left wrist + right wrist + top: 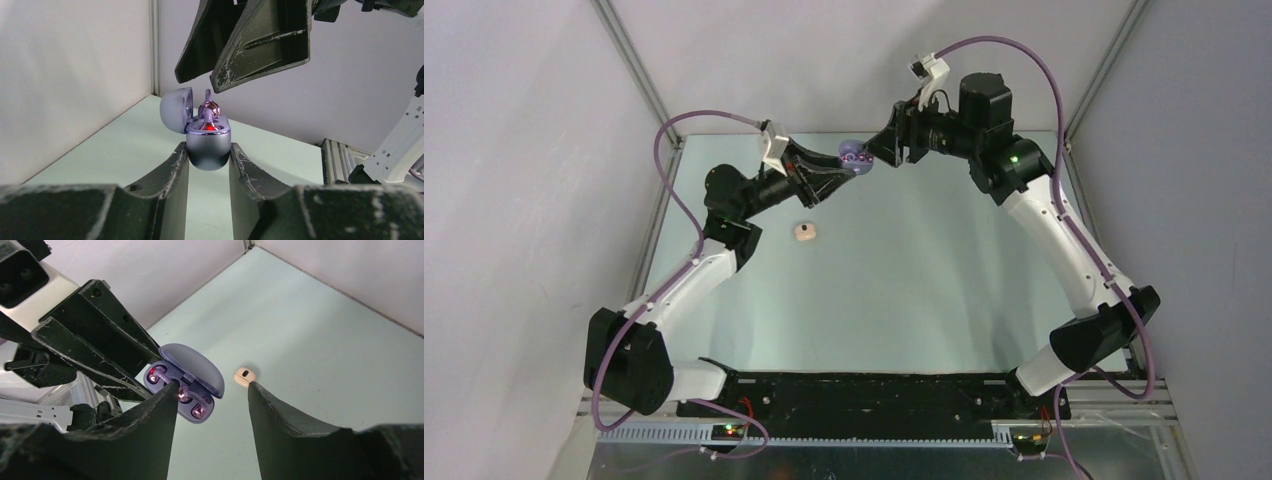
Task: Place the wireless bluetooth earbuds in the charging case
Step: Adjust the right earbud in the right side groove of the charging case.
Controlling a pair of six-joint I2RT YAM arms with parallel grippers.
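Observation:
My left gripper (pixel 849 160) is shut on the base of a purple charging case (pixel 857 156), held above the table's far side with its lid (pixel 176 109) open. The case also shows in the left wrist view (pixel 208 150) and the right wrist view (pixel 197 371). Two purple earbuds (pixel 156 374) (pixel 192 402) lie in its wells with one red light on. One earbud (pixel 208 110) stands up out of its well. My right gripper (pixel 876 151) hovers just above the case, open and empty (pixel 210 388). No cream-white earbuds show.
A closed cream-white case (pixel 804 232) lies on the pale green table (pixel 924 280), left of centre; it also shows in the right wrist view (pixel 245 375). White walls enclose the table on three sides, with metal rails (pixel 340 160) at its edge.

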